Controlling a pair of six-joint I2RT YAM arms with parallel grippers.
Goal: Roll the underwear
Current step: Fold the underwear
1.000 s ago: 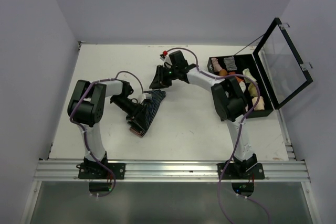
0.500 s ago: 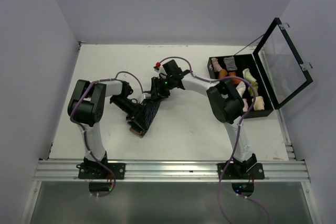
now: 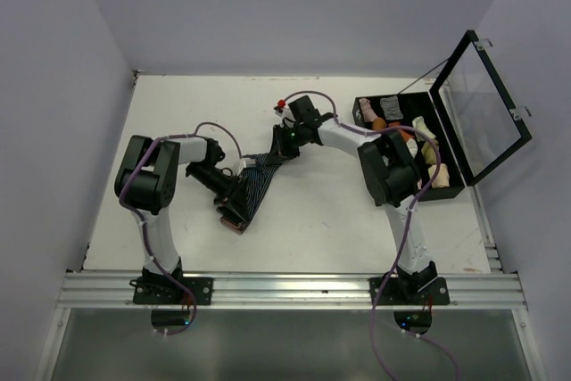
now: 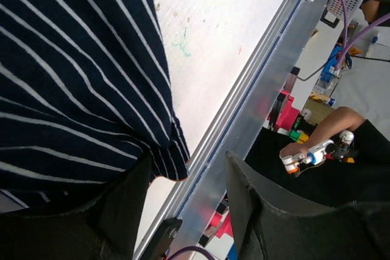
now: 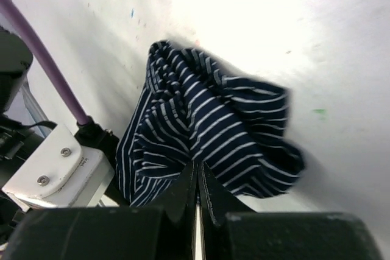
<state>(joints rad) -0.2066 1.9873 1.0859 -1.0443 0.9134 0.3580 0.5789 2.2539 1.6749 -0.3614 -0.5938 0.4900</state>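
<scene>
1. The navy blue cotton underwear with thin white stripes (image 3: pixel 253 182) lay on the white worktop (image 3: pixel 169 113) between the two arms. It was drawn into a narrow band that ran from the left fingers up to the right fingers.
2. The left fingers (image 3: pixel 234 197) stood about half open at the near end of the band. In the left wrist view the cloth (image 4: pixel 73 71) lay behind one finger and the other finger stood free, so nothing was clamped between them.
3. The right fingers (image 5: pixel 196 173) were closed together on a small fold at the far end of the cloth (image 5: pixel 207 120). The rest of it bunched loosely on the worktop just beyond the tips.
4. I judge that the garment is very light and soft, with no stiffness of its own. It would sag, crease and open again when it is released, and on this smooth surface it would probably slide rather than turn.
5. A pinch on one layer only seemed risky, because the other layers could slip out.
6. The best place to take hold seemed to be a hemmed edge at one end, with all layers together. The other fingers should press the opposite end flat, to keep the roll tight.
</scene>
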